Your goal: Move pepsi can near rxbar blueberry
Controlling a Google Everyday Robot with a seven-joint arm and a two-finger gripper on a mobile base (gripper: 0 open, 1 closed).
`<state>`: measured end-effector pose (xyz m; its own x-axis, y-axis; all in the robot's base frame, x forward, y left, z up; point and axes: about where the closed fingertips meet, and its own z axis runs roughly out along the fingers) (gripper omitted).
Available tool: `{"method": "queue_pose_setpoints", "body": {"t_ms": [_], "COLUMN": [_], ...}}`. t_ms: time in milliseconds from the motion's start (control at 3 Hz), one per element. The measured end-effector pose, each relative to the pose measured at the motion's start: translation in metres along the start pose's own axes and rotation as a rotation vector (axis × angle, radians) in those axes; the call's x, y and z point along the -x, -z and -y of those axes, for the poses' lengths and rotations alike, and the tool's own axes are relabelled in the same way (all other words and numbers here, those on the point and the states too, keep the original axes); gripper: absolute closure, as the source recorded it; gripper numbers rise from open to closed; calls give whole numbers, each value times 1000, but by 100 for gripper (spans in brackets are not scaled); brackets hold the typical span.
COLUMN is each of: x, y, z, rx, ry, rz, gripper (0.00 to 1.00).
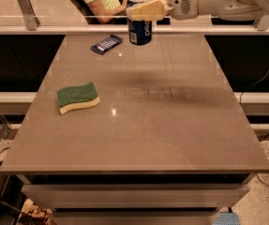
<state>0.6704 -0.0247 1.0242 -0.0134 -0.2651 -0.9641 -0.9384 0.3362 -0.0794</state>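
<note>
Table [138,125]: a broad grey-brown top fills most of the camera view. All task items are along or above its far edge.

Arm [204,1]: a single white arm enters from the upper right and reaches leftward over the far edge of the table.

Sponge [78,97]: green over yellow, on the left half of the table. It is well apart from the task items and clear of any likely path.

Pepsi can [139,29]: upright above the far edge of the table, near its middle. Its base is well above the surface; it is not in contact with the table.

Gripper [143,6]: clamped on the upper part of the pepsi can. One tan finger [147,9] crosses the front of the can near its rim, and the other sits behind the top.

Rxbar blueberry [106,44]: lying flat, to the picture's left of the can and slightly nearer the camera. A narrow strip of bare table separates the two.

Governing relation: the bar lies left of the held can. Its long axis runs diagonally from near-left to far-right, so its far-right end points roughly at the can's base.

Assessment: the can is already held near the bar. In my judgement the remaining work is a short leftward shift at most, then setting the can down and releasing it. The main risk is the can's base catching the bar's nearest corner if it is carried too far left.
</note>
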Motion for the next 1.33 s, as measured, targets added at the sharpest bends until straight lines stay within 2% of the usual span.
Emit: {"method": "queue_pose_setpoints", "body": {"t_ms": [333,667,1000,1333], "x": [-5,-7,-10,-16], "y": [-17,-35,-56,-76], "z": [13,28,42,53], "rx": [-59,-104,-126,-122], "ry": [-33,-32,-22,-23], "rz": [-20,-10,14,28], "gripper": [100,100,100,100]}}
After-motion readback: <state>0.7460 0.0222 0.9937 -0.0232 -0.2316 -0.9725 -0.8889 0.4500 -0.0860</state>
